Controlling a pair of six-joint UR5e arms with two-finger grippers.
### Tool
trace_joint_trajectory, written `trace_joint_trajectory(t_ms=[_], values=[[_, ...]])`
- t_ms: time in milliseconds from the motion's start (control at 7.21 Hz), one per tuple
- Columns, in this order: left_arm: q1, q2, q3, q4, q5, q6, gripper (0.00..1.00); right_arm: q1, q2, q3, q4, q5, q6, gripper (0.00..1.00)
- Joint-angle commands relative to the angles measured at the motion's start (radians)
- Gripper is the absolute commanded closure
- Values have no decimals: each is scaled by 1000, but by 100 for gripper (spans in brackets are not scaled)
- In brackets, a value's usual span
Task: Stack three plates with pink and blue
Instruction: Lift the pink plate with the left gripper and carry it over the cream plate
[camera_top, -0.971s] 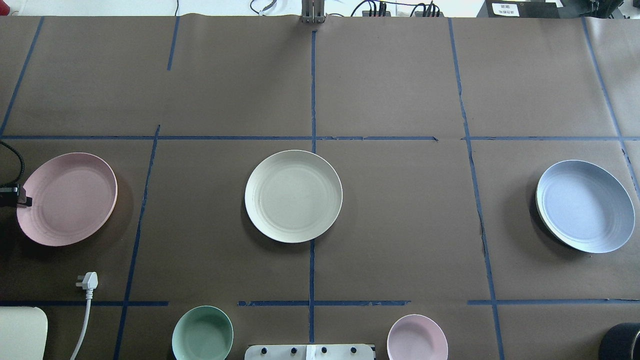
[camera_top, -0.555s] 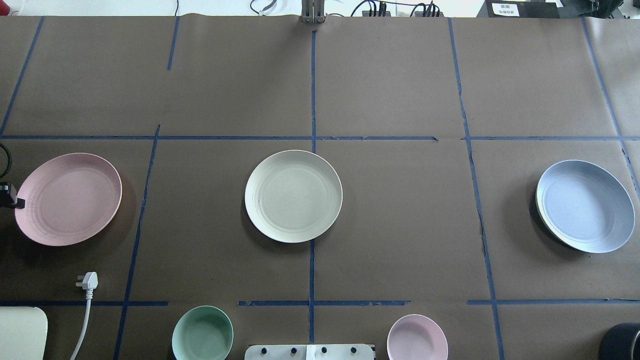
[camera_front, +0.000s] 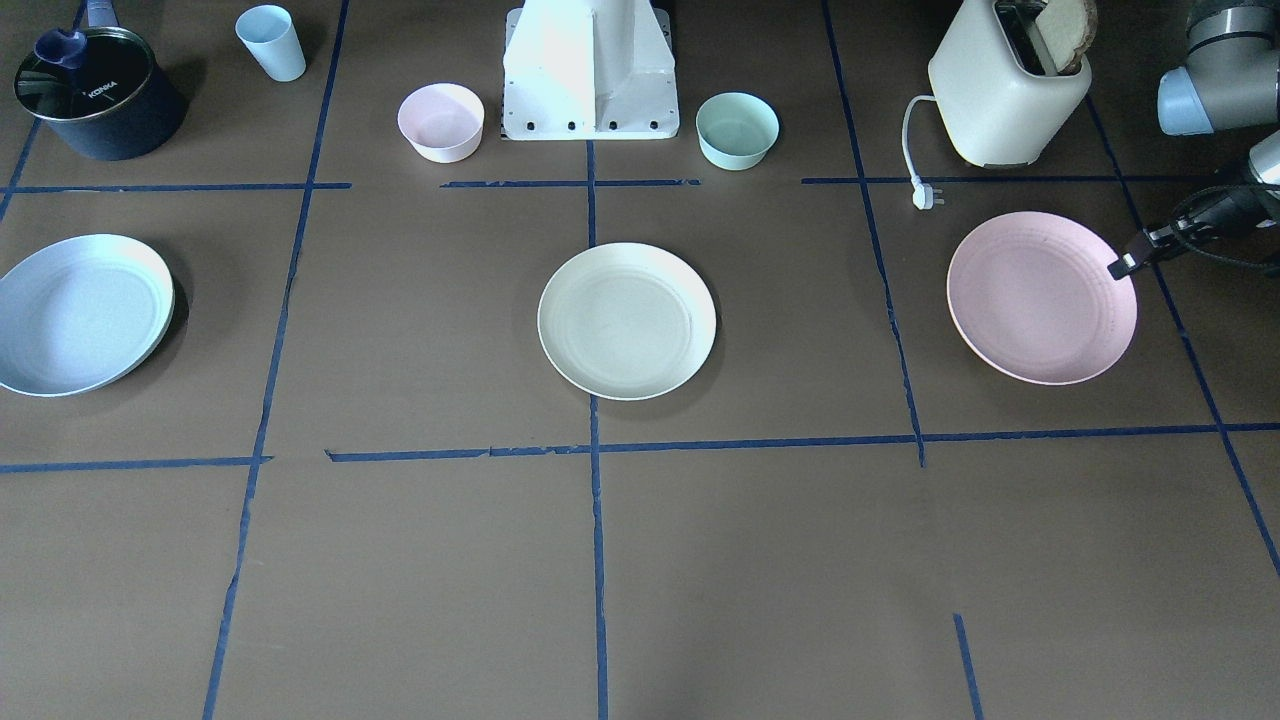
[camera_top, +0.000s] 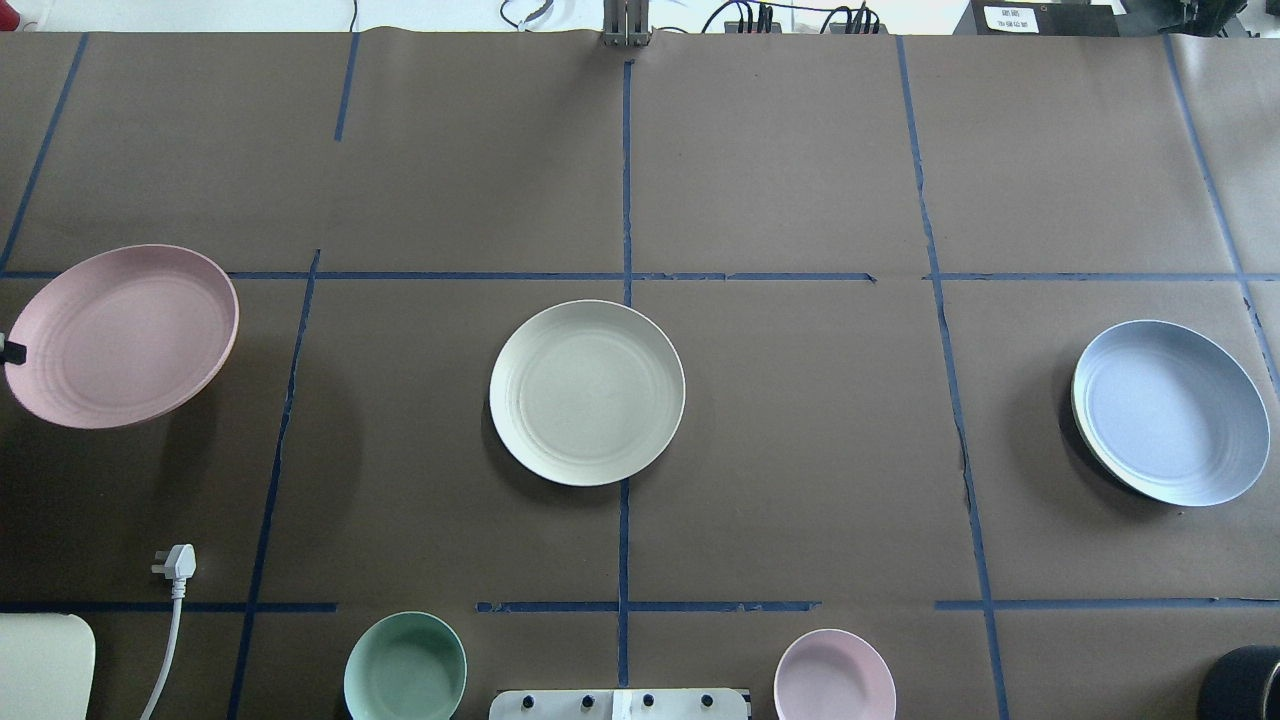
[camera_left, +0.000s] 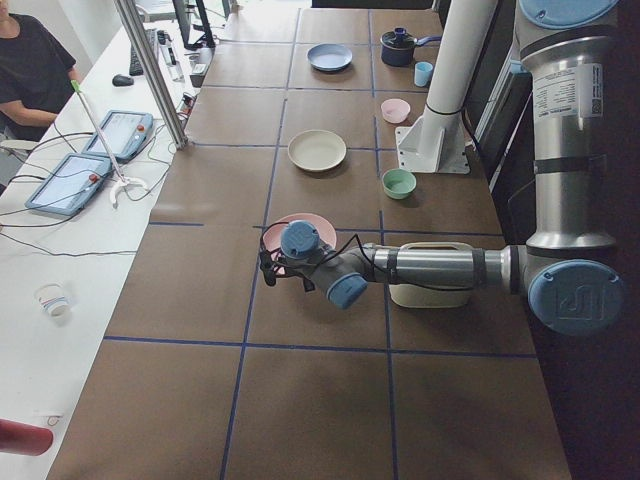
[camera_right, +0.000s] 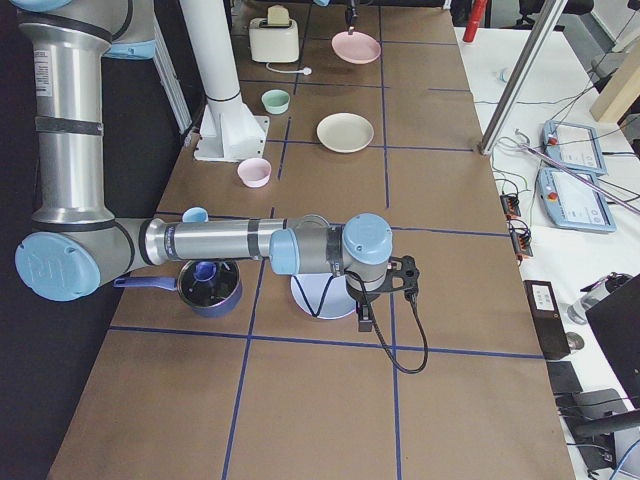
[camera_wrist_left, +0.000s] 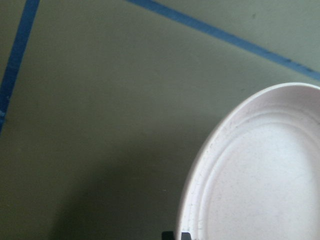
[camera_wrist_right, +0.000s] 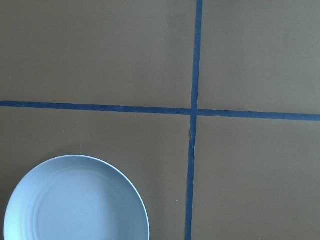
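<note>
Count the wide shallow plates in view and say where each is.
3: pink plate at the robot's left, in the left gripper; cream plate mid-table; blue plate at its right.

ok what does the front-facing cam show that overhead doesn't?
Front-facing only: the blue cup, the bread slice in the toaster, and the left arm, its left end effector gripping the pink plate at the rim (overhead shows just a sliver). Overhead only: cables and a labelled black box past the table's far edge. Both: the cream plate, blue plate, green bowl, pink bowl, white plug.
</note>
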Motion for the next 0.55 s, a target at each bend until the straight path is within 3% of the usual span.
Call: trace_joint_trajectory(t_ms=[0, 277, 416], values=[[3, -140, -96, 181, 25, -66, 100, -2, 23, 6, 0, 8, 51, 0], [145, -216, -171, 181, 115, -301, 100, -2, 20, -5, 0, 8, 69, 0], [272, -248, -214, 181, 217, -435, 100, -4, 19, -7, 0, 8, 69, 0]])
